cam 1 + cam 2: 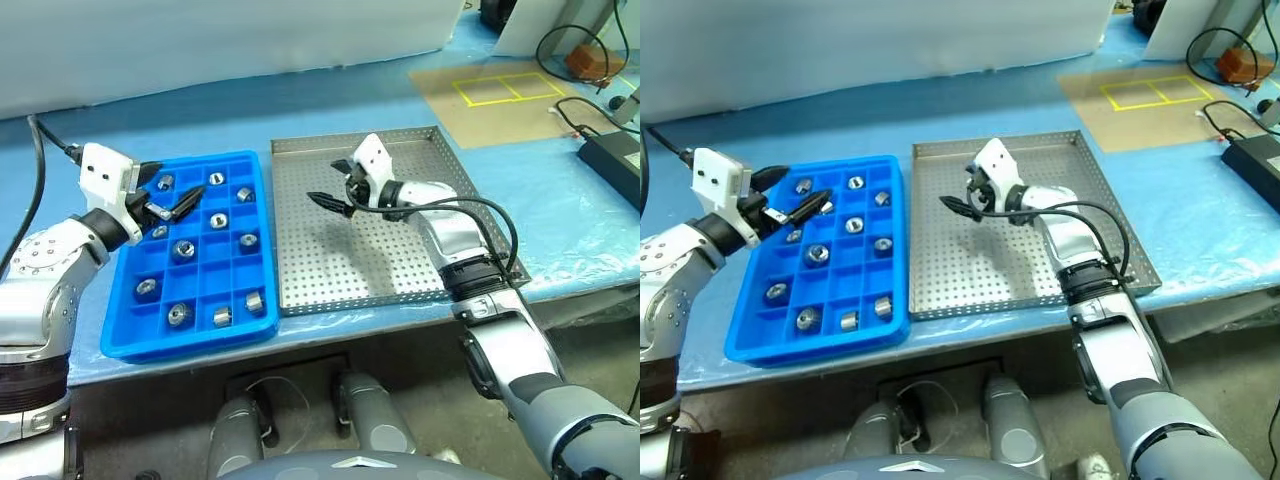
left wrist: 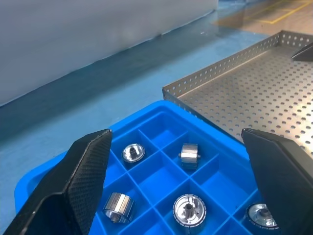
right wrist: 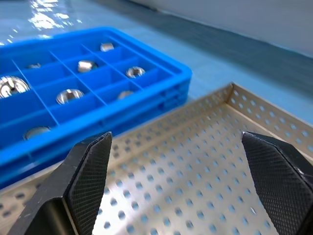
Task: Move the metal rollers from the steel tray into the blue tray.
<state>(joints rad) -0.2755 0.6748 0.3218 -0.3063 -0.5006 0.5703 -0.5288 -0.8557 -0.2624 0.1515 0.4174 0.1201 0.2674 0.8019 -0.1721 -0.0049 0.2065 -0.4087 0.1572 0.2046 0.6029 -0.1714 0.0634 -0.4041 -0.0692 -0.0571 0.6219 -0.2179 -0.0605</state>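
Rollers [image 1: 182,249] sit one per compartment in the blue tray [image 1: 256,240]; the steel tray [image 1: 440,190] looks emptied. Left gripper [image 2: 178,183], spread wide, hovers above them. Right gripper [image 3: 176,178], also spread and empty-handed, faces bare perforated floor.

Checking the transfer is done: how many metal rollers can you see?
12 metal rollers, all in the blue tray's compartments; none on the steel tray. The left gripper may hide more.
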